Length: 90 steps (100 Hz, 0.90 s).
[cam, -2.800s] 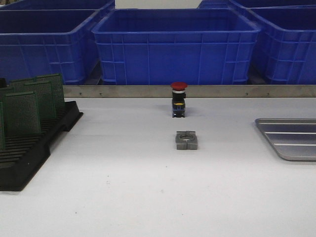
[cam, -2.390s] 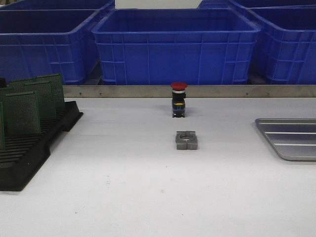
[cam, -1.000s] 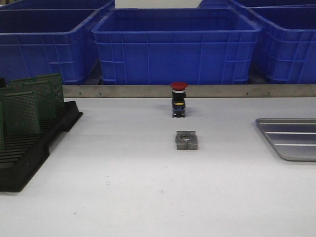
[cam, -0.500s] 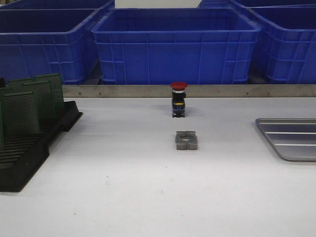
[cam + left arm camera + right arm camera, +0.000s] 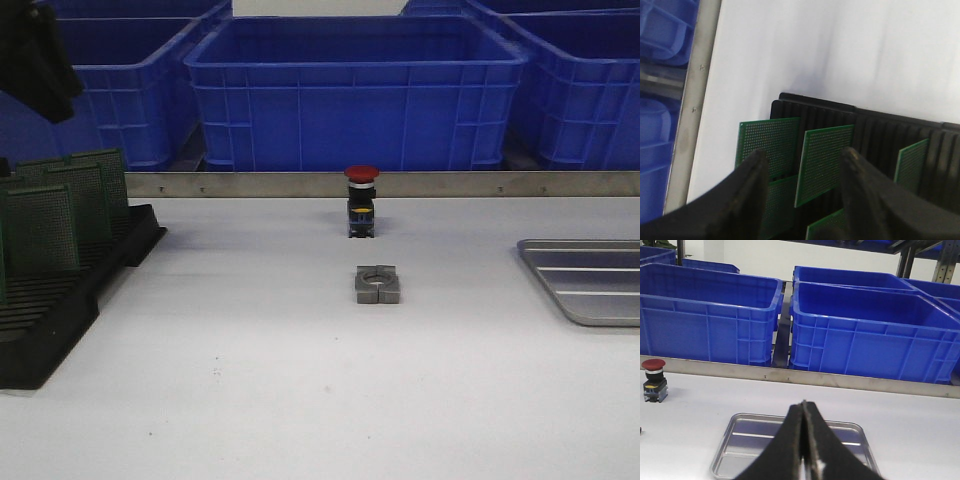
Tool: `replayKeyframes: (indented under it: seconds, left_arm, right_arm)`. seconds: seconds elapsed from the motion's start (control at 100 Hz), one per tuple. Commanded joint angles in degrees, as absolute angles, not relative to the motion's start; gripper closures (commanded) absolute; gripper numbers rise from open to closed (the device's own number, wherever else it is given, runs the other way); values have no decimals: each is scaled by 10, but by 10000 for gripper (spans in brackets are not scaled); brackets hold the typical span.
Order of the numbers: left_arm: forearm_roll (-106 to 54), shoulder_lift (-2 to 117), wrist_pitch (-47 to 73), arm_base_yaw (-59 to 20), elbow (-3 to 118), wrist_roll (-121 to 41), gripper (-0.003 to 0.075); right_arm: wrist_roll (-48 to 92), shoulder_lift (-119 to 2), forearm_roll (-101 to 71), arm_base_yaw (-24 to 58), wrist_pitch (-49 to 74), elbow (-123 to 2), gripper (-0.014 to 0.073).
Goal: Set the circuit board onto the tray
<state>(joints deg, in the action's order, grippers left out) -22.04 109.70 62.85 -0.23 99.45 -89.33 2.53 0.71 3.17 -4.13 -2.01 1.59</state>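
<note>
Movement at last in the front view: my left arm (image 5: pixel 38 60) has entered at the upper left corner, a dark shape above the black slotted rack (image 5: pixel 60 300), where half a second ago there was only blue bin (image 5: pixel 355 90). Green perforated circuit boards (image 5: pixel 60 210) stand upright in the rack's slots at the table's left edge. The tray (image 5: pixel 590 280), ridged silver-grey metal with rounded corners, lies flat at the far right, well apart from them. Between sit a red-capped push button (image 5: pixel 362 200) and a grey metal clamp block (image 5: pixel 377 284).

From my left wrist, my left gripper (image 5: pixel 802 200) hangs over the rack with its black fingers (image 5: pixel 747 200) half open, one board (image 5: pixel 824 162) showing between them, not touched.

From my right wrist, my right gripper (image 5: pixel 804 450) is pressed closed on nothing, short of the bare tray (image 5: pixel 740 440) on the white table (image 5: pixel 920 440).
</note>
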Motion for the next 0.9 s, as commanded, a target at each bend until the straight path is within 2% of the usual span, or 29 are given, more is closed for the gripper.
replayKeyframes:
  seconds: [0.0, 0.24, 0.61, 0.71, 0.89]
  left_arm:
    - [-236, 1103, 634, 2, 1040, -911, 400]
    - [-232, 1163, 639, 5, 1068, -919, 400]
    - [-232, 1193, 656, 5, 1070, -920, 412]
    - [-232, 1193, 664, 5, 1070, -920, 489]
    - [-232, 1193, 664, 5, 1071, -920, 741]
  right_arm:
    - [24, 21, 35, -43, -68, 8, 655]
    - [24, 21, 35, -43, -68, 8, 655]
    - [24, 21, 35, -43, -68, 8, 655]
    - [24, 21, 35, -43, -68, 8, 655]
    - [24, 21, 35, -43, -68, 8, 655]
